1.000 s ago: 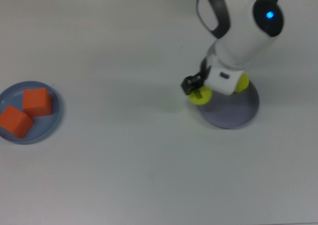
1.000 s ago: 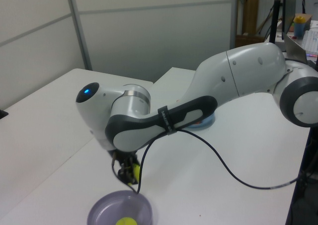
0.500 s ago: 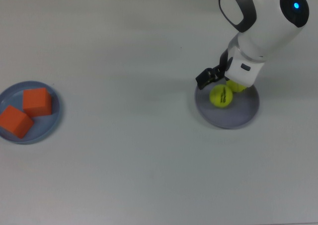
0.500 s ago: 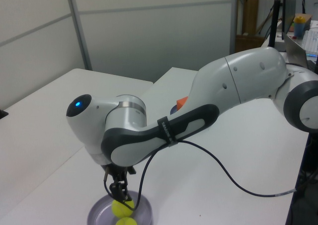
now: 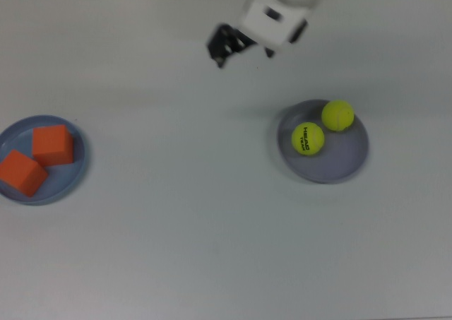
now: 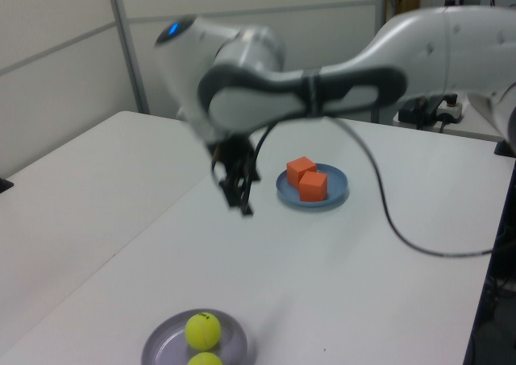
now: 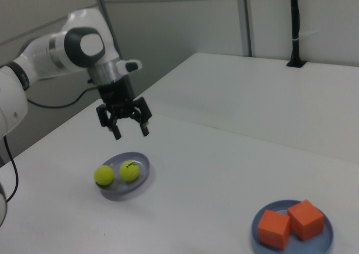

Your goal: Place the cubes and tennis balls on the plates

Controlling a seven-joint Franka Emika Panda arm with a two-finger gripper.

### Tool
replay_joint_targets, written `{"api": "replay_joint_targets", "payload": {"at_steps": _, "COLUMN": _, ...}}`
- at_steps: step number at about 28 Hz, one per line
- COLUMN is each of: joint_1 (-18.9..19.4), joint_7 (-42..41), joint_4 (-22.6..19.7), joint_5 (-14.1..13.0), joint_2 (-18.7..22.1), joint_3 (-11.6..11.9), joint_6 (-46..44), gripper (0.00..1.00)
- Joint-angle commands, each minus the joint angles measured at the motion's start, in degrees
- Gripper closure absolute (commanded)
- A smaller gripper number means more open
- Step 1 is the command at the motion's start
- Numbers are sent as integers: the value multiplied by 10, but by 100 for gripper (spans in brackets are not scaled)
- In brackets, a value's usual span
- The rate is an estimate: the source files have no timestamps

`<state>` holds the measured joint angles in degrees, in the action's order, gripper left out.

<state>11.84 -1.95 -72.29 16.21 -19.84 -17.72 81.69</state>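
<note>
Two tennis balls [image 5: 323, 127] sit slightly apart near the lavender plate's [image 5: 346, 166] rim.

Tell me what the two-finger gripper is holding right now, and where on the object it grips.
Nothing. The black two-finger gripper hangs open and empty above the white table, apart from the two fuzzy yellow-green tennis balls on the lavender plate.

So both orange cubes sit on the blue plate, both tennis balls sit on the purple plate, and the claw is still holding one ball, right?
Not quite. The gripper is open and holds nothing, as the right view shows. Both tennis balls lie on the purple plate, and both cubes sit on the blue plate.
</note>
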Motion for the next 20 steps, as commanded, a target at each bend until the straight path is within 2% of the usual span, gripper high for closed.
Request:
{"api": "replay_joint_targets", "payload": {"at_steps": 1, "joint_1": -47, "joint_7": -14, "joint_4": -23, "joint_5": -21, "joint_2": 44, "joint_3": 5, "joint_6": -1, "gripper": 0}}
{"api": "replay_joint_targets", "payload": {"at_steps": 3, "joint_1": -67, "joint_7": -14, "joint_4": -23, "joint_5": -27, "joint_2": 52, "joint_3": 7, "joint_6": -2, "gripper": 0}}
{"api": "replay_joint_targets", "payload": {"at_steps": 4, "joint_1": -79, "joint_7": -12, "joint_4": -23, "joint_5": -35, "joint_2": 57, "joint_3": 6, "joint_6": -2, "gripper": 0}}
{"api": "replay_joint_targets", "payload": {"at_steps": 5, "joint_1": -93, "joint_7": -9, "joint_4": -23, "joint_5": -60, "joint_2": 65, "joint_3": 7, "joint_6": -4, "gripper": 0}}
{"api": "replay_joint_targets", "payload": {"at_steps": 6, "joint_1": -99, "joint_7": -7, "joint_4": -23, "joint_5": -71, "joint_2": 69, "joint_3": 8, "joint_6": -7, "gripper": 0}}
{"api": "replay_joint_targets", "payload": {"at_steps": 8, "joint_1": -116, "joint_7": -6, "joint_4": -23, "joint_5": -81, "joint_2": 81, "joint_3": 8, "joint_6": -27, "gripper": 0}}
{"api": "replay_joint_targets", "payload": {"at_steps": 11, "joint_1": -139, "joint_7": -8, "joint_4": -24, "joint_5": -87, "joint_2": 98, "joint_3": 7, "joint_6": -60, "gripper": 0}}
{"api": "replay_joint_targets", "payload": {"at_steps": 15, "joint_1": -143, "joint_7": -1, "joint_4": -24, "joint_5": -84, "joint_2": 113, "joint_3": 9, "joint_6": -65, "gripper": 0}}
{"api": "replay_joint_targets", "payload": {"at_steps": 17, "joint_1": -146, "joint_7": 18, "joint_4": -24, "joint_5": -84, "joint_2": 116, "joint_3": 21, "joint_6": -64, "gripper": 0}}
{"api": "replay_joint_targets", "payload": {"at_steps": 20, "joint_1": -149, "joint_7": 19, "joint_4": -24, "joint_5": -85, "joint_2": 117, "joint_3": 23, "joint_6": -64, "gripper": 0}}
